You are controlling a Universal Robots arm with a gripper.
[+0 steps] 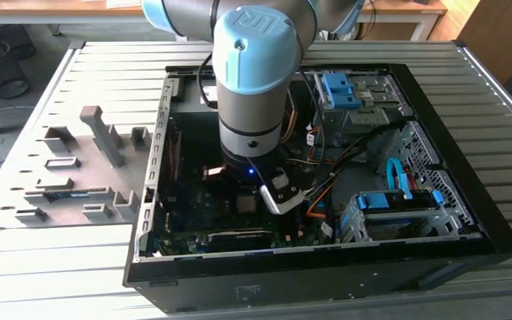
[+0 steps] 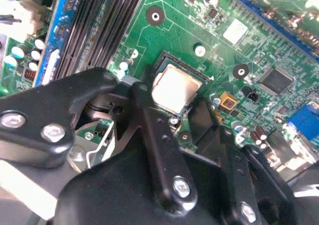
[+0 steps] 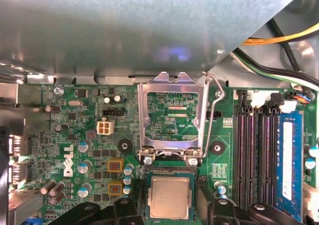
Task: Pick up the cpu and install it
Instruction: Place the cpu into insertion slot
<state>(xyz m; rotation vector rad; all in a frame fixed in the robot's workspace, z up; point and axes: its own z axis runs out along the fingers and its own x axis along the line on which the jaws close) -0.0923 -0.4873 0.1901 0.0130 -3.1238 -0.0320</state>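
Black two-finger end effector point(image 3: 170, 205) part open, around small square grey-silver cpu point(image 3: 169, 197). Cpu sits at black socket point(image 3: 169, 173), just beside hinge of raised silver metal load frame point(image 3: 172, 115). Risk: tilted or off-notch seating bends socket pins; sideways drag at release unseats cpu.

raised socket frame point(image 3: 172, 78) beside cpu point(image 3: 169, 197), memory slots point(image 3: 251, 145) close, apparently clear above

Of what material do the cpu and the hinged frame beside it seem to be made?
The cpu: likely a metal lid, dull grey-silver with a soft sheen. The hinged frame: probably bare steel, brighter, with sharp glints along its bars.
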